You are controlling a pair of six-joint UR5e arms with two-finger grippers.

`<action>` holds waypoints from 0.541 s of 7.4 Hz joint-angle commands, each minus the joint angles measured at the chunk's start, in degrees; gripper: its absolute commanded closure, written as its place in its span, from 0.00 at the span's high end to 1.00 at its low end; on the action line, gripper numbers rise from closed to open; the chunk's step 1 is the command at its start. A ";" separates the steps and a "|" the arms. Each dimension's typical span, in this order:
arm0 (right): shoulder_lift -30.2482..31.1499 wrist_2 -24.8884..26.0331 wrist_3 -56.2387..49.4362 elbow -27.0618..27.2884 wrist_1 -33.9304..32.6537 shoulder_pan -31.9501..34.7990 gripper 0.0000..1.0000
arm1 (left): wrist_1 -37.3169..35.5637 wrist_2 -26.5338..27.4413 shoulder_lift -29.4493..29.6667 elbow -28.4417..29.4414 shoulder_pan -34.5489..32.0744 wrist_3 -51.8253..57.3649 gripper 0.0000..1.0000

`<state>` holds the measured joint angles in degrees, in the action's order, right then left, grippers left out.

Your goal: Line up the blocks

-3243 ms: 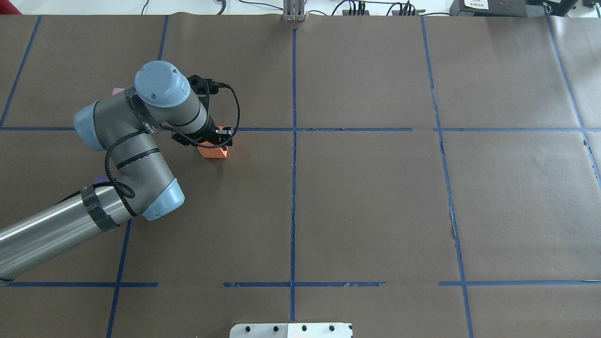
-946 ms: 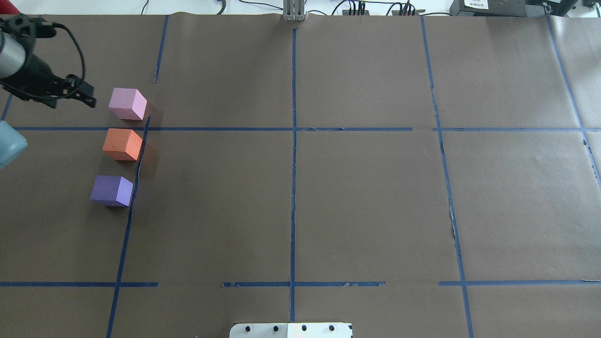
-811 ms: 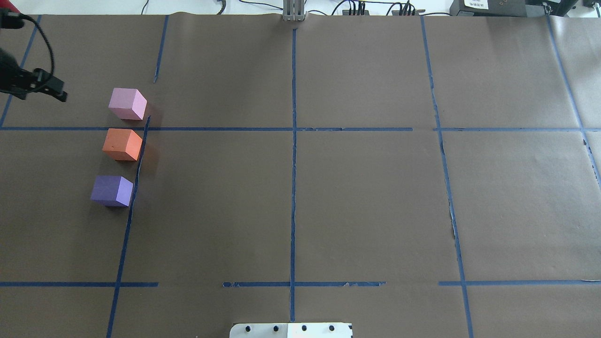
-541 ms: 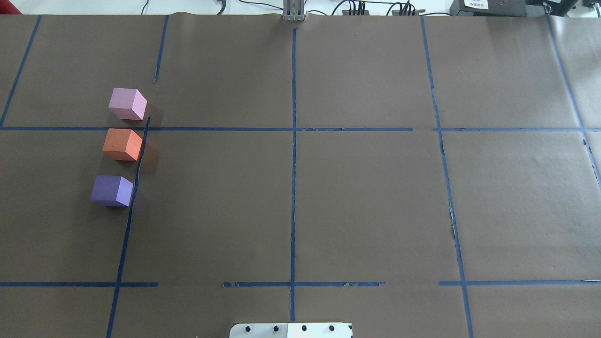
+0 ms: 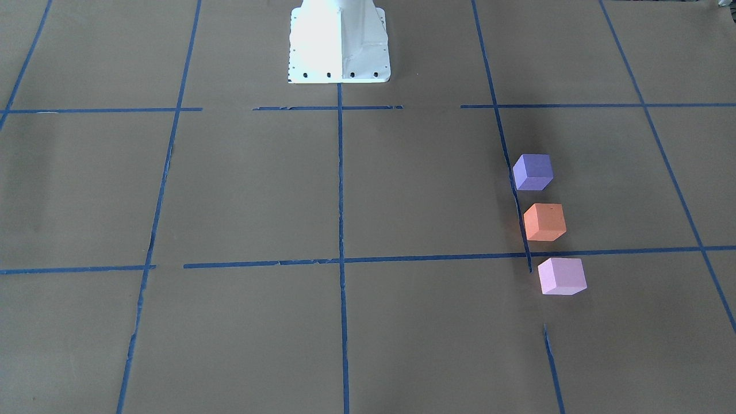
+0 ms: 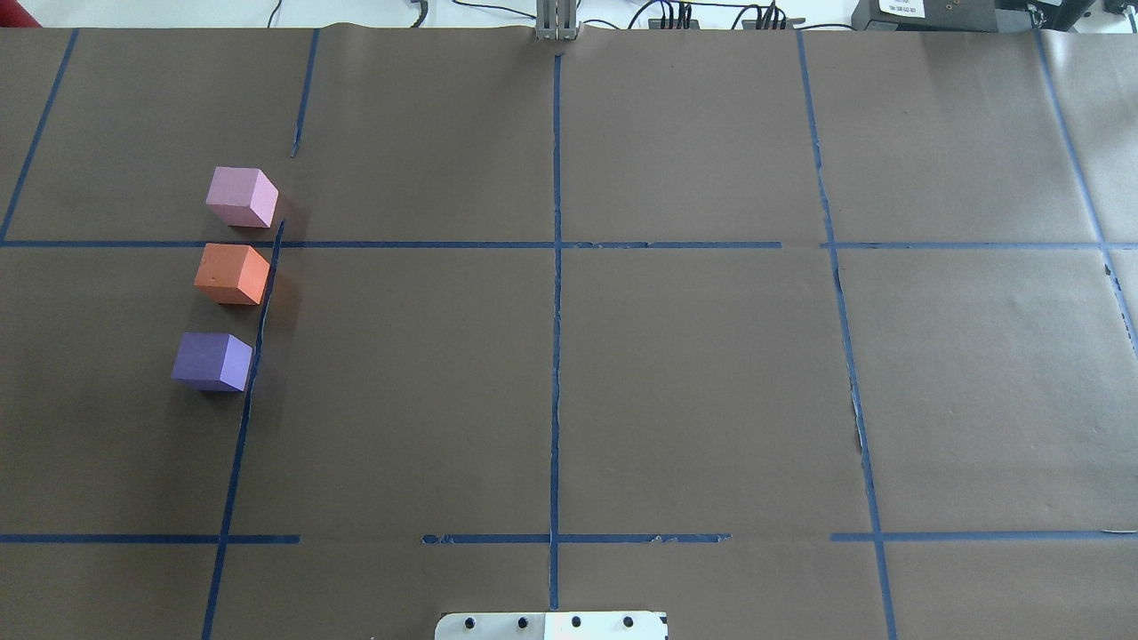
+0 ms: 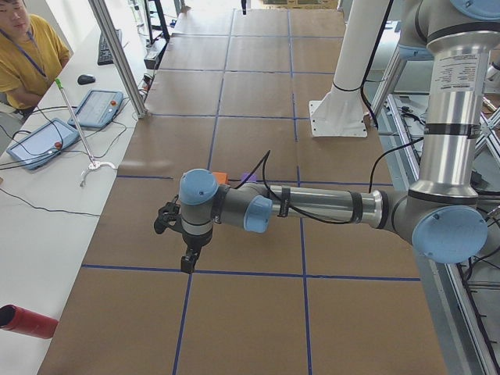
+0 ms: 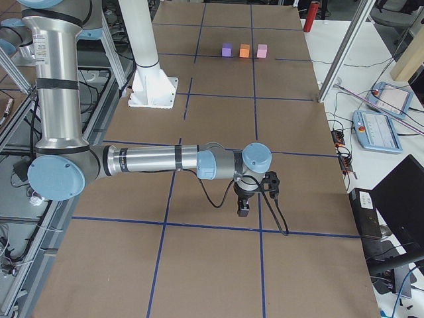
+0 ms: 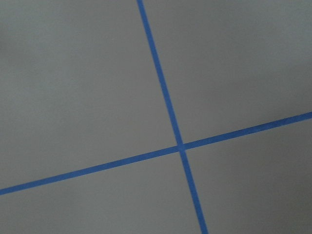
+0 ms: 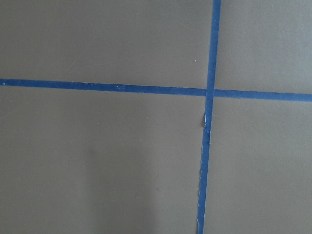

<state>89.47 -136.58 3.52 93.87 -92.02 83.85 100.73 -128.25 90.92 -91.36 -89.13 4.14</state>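
Observation:
Three cubes stand in a row beside a blue tape line on the table's left side in the overhead view: the pink-lilac block (image 6: 240,196) farthest, the orange block (image 6: 231,274) in the middle, the violet-purple block (image 6: 212,361) nearest. They show in the front-facing view too, purple (image 5: 533,172), orange (image 5: 544,222), pink (image 5: 561,276). My left gripper (image 7: 187,262) shows only in the exterior left view, high over bare paper, away from the blocks. My right gripper (image 8: 243,209) shows only in the exterior right view, far from them. I cannot tell whether either is open.
The table is brown paper with a blue tape grid. The white robot base (image 5: 339,40) stands at the near middle edge. An operator (image 7: 23,55) sits beside the table with teach pendants (image 7: 43,142). A red cylinder (image 7: 27,322) lies off the paper.
The left arm held the orange block right of the row, then left it between the pink and purple blocks. The arm withdrew leftward out of the overhead view. The blocks have stayed still since.

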 commanded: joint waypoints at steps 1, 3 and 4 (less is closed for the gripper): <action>0.00 0.00 0.00 0.00 0.00 0.00 1.00 | -0.61 -3.46 -0.31 0.39 -0.43 0.26 1.00; 0.00 0.00 0.00 0.00 0.00 0.00 1.00 | -6.12 -5.69 0.30 0.40 -0.35 0.26 1.00; 0.00 0.00 0.00 0.00 0.00 0.00 1.00 | -6.94 -5.69 0.39 0.22 -0.35 0.26 1.00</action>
<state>89.47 -136.58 3.51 93.87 -92.02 83.85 95.77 -133.53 91.07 -91.02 -89.51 4.39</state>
